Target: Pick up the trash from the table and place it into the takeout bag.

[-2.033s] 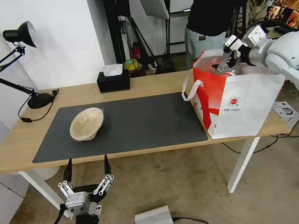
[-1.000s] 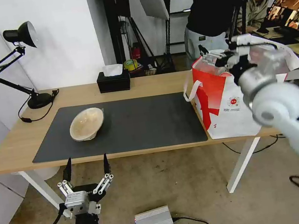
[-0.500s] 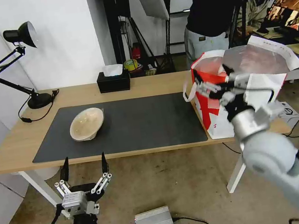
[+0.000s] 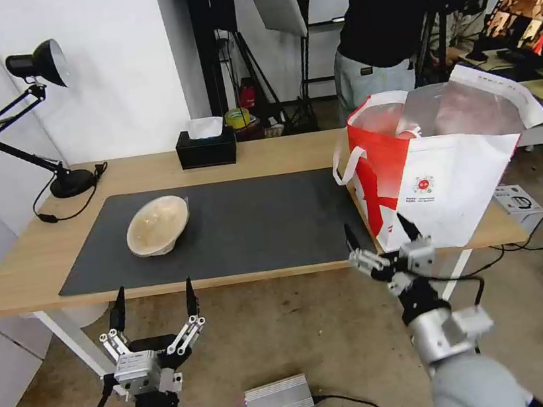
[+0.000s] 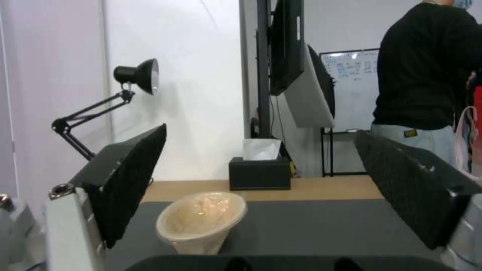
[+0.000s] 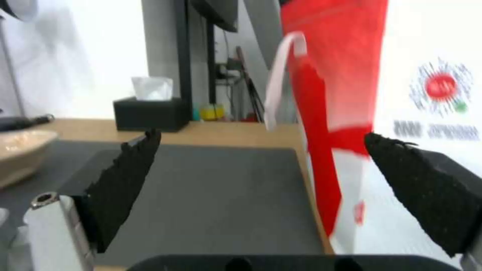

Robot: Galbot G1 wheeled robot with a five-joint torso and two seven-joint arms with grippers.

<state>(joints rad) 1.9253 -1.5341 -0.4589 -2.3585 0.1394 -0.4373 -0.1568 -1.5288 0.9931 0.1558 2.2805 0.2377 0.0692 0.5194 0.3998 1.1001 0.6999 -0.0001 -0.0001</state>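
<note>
On the table (image 4: 265,154): near edge: both grippers sit above and in front of this edge, over the floor.
Mat (image 4: 267,221): dark grey, covers the middle of the tabletop; the stretch between the beige bowl and the takeout bag is bare.
Beige bowl (image 4: 157,225): rests tilted on the left part of the mat, well apart from both grippers.
Takeout bag (image 4: 445,180): stands upright at the right end of the table, mouth open, foil lining visible; its lower front corner is near the table's front edge.
Left gripper (image 4: 155,305): in front of the left part of the table, fingers spread wide, holding nothing, aimed toward the beige bowl (image 5: 201,222).
Right gripper (image 4: 383,239): just off the front edge, beside the bag's left corner; fingers apart, empty, touching nothing.
Back edge: tissue box (image 4: 206,146) and desk lamp (image 4: 40,120) stand there, clear of the mat.
</note>
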